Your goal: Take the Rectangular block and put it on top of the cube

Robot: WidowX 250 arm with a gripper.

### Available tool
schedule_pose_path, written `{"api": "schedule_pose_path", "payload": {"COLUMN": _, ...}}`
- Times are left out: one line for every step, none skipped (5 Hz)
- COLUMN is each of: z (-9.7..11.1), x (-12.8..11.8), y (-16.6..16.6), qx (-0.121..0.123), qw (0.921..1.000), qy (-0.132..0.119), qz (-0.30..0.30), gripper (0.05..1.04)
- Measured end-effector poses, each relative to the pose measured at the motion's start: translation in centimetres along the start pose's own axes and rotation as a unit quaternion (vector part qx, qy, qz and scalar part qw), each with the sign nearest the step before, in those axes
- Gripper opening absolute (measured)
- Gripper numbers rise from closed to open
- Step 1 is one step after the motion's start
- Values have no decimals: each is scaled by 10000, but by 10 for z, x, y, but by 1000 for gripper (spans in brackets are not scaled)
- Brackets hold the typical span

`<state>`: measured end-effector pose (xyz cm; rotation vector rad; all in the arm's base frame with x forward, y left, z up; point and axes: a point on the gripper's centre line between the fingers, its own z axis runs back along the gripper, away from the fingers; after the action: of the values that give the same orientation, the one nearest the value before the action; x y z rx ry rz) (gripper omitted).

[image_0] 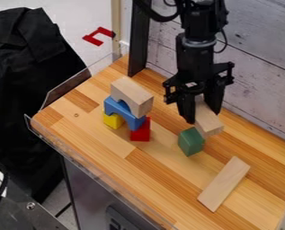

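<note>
- Since the rectangular wooden block is already clamped between the fingers of the gripper, I'd call this the placing step, more than halfway through.
- It's right by the upper right of the green cube, on the half of the surface nearer the wall-side edge. Can't tell if they're touching or if there's a gap.
- Biggest worry imo: alignment. The block's near end looks off to the cube's right, so letting go there could mean it tips off or drops beside it.
- Coming down too early could also catch the cube's top edge and shove or spin it.
- The block seems tilted, near end lower. If it really is, one end lands first and it may slide, so I'd level and centre it before release.
- Watch the stack toward the back left edge too: wooden block over blue arch, on the yellow block and red block. A wide sideways swing could topple it.
- The flat plank, toward the right corner, seems low risk.
</note>
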<state>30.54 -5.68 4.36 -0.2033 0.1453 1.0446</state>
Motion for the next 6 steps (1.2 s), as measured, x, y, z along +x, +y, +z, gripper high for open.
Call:
{"api": "schedule_pose_path", "payload": {"z": -6, "x": 3, "y": 4, "qx": -22, "qw": 10000, "qy": 42, "qz": 0, "gripper": 563}}
{"api": "schedule_pose_path", "payload": {"z": -17, "x": 2, "y": 5, "qx": 39, "qw": 9998, "qy": 175, "qz": -45, "gripper": 563}}
{"api": "schedule_pose_path", "payload": {"z": -19, "x": 0, "y": 5, "qx": 76, "qw": 9997, "qy": 197, "qz": -129, "gripper": 563}}
{"api": "schedule_pose_path", "payload": {"z": -25, "x": 1, "y": 8, "qx": 207, "qw": 9994, "qy": 215, "qz": -156, "gripper": 563}}
{"api": "schedule_pose_path", "payload": {"z": -30, "x": 2, "y": 11, "qx": 319, "qw": 9991, "qy": 232, "qz": -164, "gripper": 563}}
{"api": "schedule_pose_path", "payload": {"z": -34, "x": 4, "y": 11, "qx": 419, "qw": 9987, "qy": 239, "qz": -182, "gripper": 563}}
